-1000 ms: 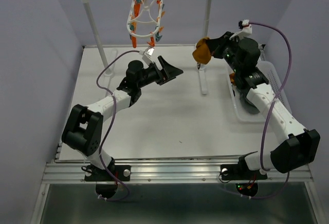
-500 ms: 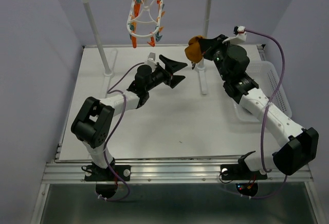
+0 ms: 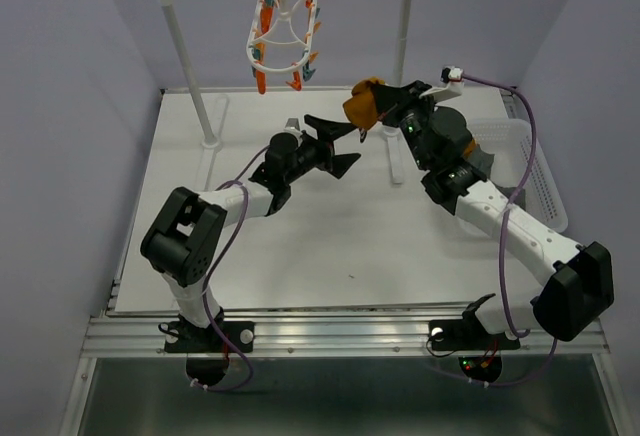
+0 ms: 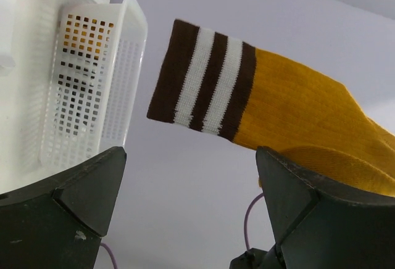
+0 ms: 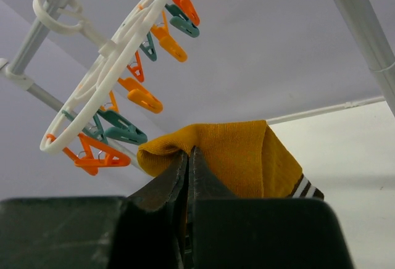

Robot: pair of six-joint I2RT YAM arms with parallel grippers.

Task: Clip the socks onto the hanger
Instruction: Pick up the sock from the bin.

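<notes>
- A white table (image 3: 300, 246) fills the overhead view, with both arm bases at its 6 o'clock edge.
- A rail stand (image 3: 190, 66) with white posts and a metal bar spans the table's 12 o'clock edge.
- The right arm reaches from 5 o'clock up toward 1 o'clock. The right gripper (image 3: 385, 108) is raised above the table.
- The left arm reaches from 7 o'clock toward the centre. The left gripper (image 3: 352, 144) points toward 3 o'clock.
- A white plastic basket (image 3: 535, 171) sits at the table's 3 o'clock edge, partly hidden behind the right arm.
- The hanger (image 3: 283, 31), a white oval frame, hangs by its hook from the bar near 12 o'clock. Orange and teal clips dangle beneath it.
- The striped sock (image 3: 362, 103) is mustard-orange with a dark, white-banded cuff. It is lifted in the air near 1 o'clock, below and to the right of the hanger and apart from it.
- The right claw is pinched fully closed on a fold of the striped sock, and the cuff hangs free.
- The left claw is spread wide and grips nothing. Its fingers (image 4: 80, 195) frame the cuff, which is near them but not touching.
</notes>
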